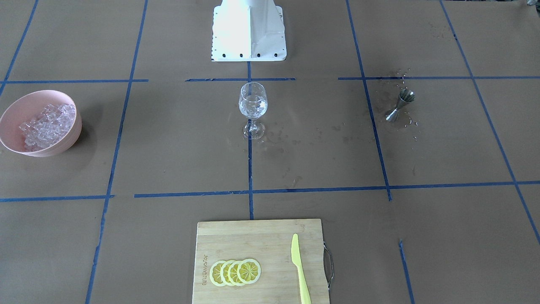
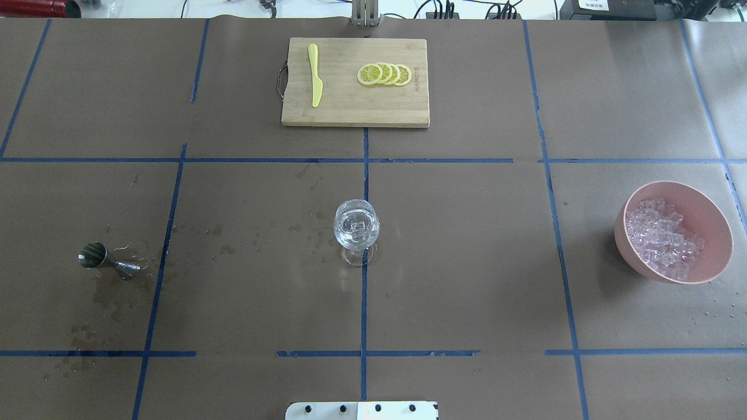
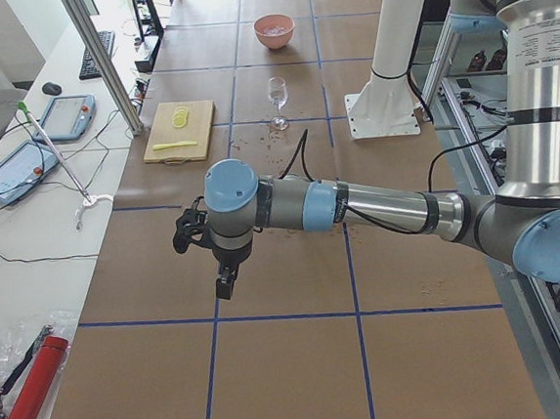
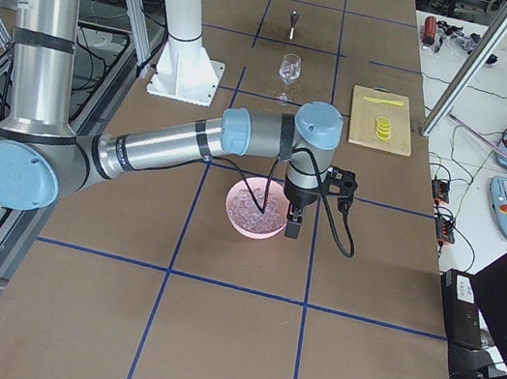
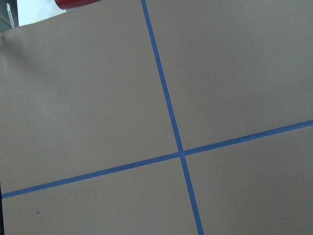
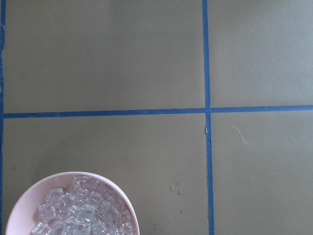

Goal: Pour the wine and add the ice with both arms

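Note:
A clear wine glass (image 1: 253, 105) stands upright at the table's middle, also in the overhead view (image 2: 356, 227). It holds clear glassy contents; I cannot tell liquid from cubes. The ice (image 2: 662, 239) is heaped in a pink bowl (image 2: 718, 216) on the robot's right. The wrist view shows the ice (image 6: 80, 210) at its lower left. My right gripper (image 4: 293, 224) hangs over the bowl's outer edge. My left gripper (image 3: 225, 278) hangs over bare paper at the table's left end. I cannot tell whether either is open.
A steel jigger (image 2: 108, 261) stands upright on the robot's left amid water spots. A bamboo cutting board (image 2: 355, 114) at the far side carries lemon slices (image 2: 385, 74) and a yellow knife (image 2: 316, 76). The white pedestal base (image 1: 249, 33) stands behind the glass.

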